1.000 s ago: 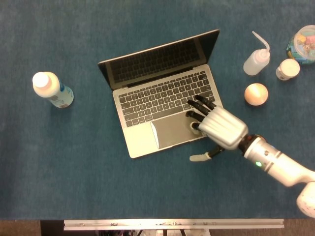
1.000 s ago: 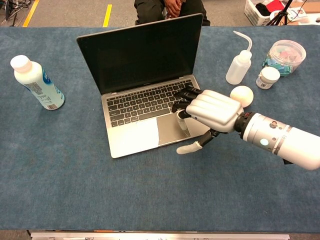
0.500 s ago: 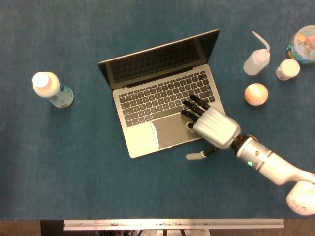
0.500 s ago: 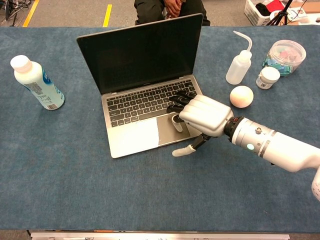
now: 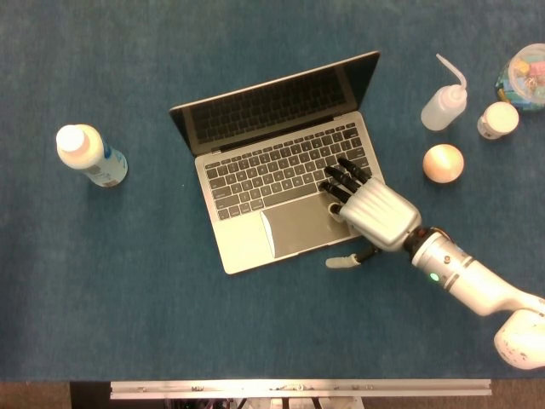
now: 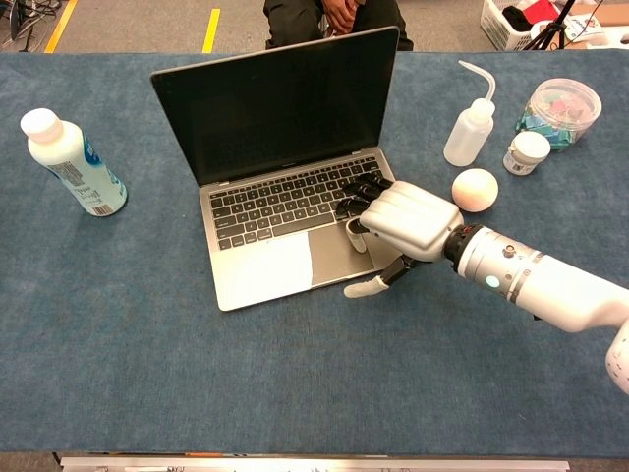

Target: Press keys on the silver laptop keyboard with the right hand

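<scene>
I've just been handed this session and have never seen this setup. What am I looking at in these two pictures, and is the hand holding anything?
Both pictures come from the robot's own cameras: the head view looks straight down on the table, the chest view looks across it from lower down. The white arm ends in the right hand, a five-finger mechanical hand. Its dark fingertips lie over the right part of the keyboard of the open silver laptop. It holds nothing. The left hand shows in neither view. Also on the blue tabletop: a white bottle with a blue label at the left, and, at the right, a squeeze bottle with a bent spout, a pale ball, a small white jar and a clear tub.
</scene>
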Robot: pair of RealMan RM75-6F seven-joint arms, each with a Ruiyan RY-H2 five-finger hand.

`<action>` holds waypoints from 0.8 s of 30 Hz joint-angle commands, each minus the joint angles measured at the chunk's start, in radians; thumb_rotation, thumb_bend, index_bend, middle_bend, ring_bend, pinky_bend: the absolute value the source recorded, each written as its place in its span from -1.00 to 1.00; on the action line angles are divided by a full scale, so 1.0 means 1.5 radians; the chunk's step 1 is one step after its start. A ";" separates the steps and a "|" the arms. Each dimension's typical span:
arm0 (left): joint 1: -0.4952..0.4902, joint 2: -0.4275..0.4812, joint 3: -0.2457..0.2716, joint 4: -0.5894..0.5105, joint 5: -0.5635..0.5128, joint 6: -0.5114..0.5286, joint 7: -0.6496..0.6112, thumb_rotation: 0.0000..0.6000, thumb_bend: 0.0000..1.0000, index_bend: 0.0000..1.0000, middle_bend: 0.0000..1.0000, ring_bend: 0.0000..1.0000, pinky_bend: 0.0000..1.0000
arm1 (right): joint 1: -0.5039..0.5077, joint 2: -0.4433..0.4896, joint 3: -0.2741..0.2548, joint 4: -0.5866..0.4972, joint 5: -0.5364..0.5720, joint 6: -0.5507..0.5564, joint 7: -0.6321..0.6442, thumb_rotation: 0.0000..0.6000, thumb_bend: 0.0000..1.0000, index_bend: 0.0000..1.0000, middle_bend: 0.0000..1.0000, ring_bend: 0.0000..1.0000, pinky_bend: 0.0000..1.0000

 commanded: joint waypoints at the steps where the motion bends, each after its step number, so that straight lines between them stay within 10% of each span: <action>1: 0.000 0.000 0.000 0.000 0.000 0.000 0.000 1.00 -0.51 -0.55 -0.68 -0.81 -0.84 | 0.001 -0.001 -0.001 -0.001 0.000 0.001 -0.001 -0.45 -1.00 0.00 -0.62 -0.95 -1.00; 24: 0.005 0.000 -0.002 0.006 -0.002 0.004 -0.006 1.00 -0.51 -0.55 -0.68 -0.81 -0.84 | 0.011 -0.004 -0.017 -0.013 0.012 -0.008 -0.027 -0.44 -1.00 0.00 -0.62 -0.95 -1.00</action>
